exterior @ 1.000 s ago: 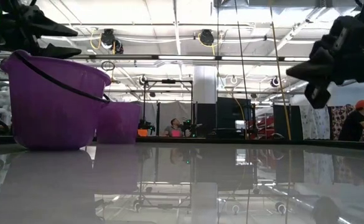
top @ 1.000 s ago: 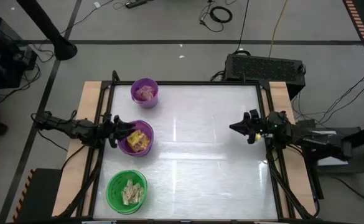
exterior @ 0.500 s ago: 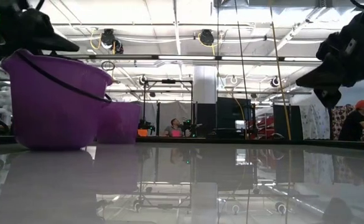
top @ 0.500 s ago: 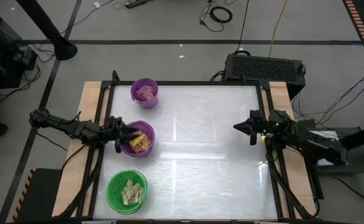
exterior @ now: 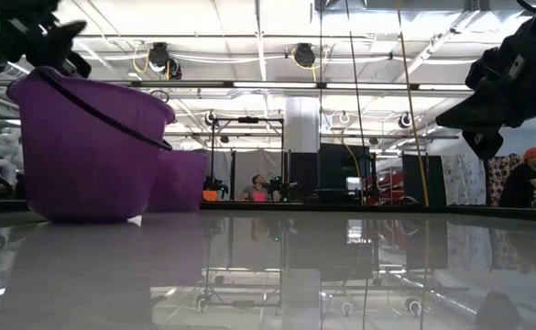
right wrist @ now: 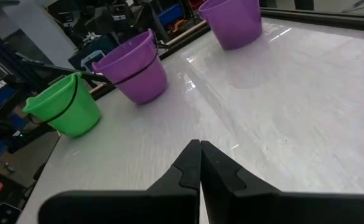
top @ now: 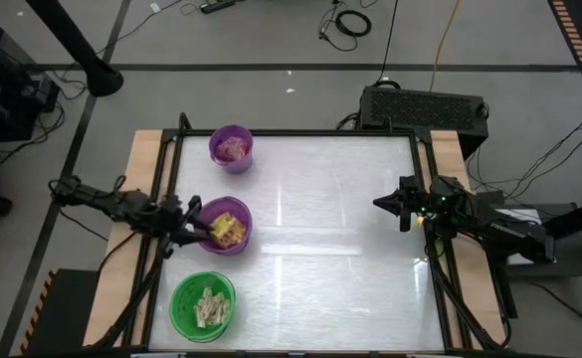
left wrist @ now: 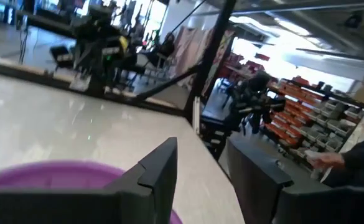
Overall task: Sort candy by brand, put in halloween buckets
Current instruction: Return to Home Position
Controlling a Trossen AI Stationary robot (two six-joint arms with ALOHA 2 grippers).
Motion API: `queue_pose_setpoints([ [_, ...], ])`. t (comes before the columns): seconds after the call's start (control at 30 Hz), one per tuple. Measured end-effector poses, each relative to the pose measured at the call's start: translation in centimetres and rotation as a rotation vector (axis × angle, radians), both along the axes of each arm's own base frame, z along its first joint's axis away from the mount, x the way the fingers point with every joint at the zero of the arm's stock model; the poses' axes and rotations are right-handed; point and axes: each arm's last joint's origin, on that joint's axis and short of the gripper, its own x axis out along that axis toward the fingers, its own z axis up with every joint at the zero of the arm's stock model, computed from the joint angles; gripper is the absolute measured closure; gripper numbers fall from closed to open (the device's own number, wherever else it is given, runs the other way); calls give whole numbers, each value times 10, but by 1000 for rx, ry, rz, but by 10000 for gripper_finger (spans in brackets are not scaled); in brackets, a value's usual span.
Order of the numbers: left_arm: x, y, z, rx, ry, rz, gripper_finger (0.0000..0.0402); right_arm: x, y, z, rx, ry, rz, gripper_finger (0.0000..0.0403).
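Note:
Three buckets stand on the table's left side. The small purple one (top: 232, 147) holds pink-red packets, the wider purple one (top: 223, 227) holds yellow packets, and the green one (top: 203, 303) holds pale tan pieces. My left gripper (top: 187, 227) is open at the wider purple bucket's left rim (left wrist: 51, 171). My right gripper (top: 378, 204) is shut and empty, in the air above the table's right side. Its wrist view shows its shut fingers (right wrist: 199, 163) and all three buckets. My left gripper comes level from the table's left. One open finger (left wrist: 157, 171) lies at the wider purple bucket's rim (left wrist: 76, 169) on its left side. The finger itself hides the place of contact, so the kind of hold cannot be told. The bucket stands on the table.
The white tabletop (top: 320, 229) between the buckets and my right gripper is bare. Wooden strips and dark frame rails (top: 161, 169) run along the left and right edges. A person (exterior: 524, 183) stands in the room far behind the table.
My left gripper has gone a little toward the table's near edge, staying at the wider purple bucket. That bucket has slid a short way toward the right and near edges. My right gripper has drawn back slightly toward the right edge, still shut.

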Motion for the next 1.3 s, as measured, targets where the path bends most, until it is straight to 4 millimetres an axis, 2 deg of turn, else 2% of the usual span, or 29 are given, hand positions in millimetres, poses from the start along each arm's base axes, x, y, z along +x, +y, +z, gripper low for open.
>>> queue_pose_setpoints([
  [0.33,-9,3,3,66,-82,14,272,0,0,0,0,0,0,403],
  [0.43,-8,4,1,69,-95,71,272,0,0,0,0,0,0,403],
  [0.63,-2,3,-16,-20,-114,67,272,0,0,0,0,-1,0,403],
  [1.3,-2,4,-16,-6,-111,111,272,0,0,0,-1,-1,0,403],
])
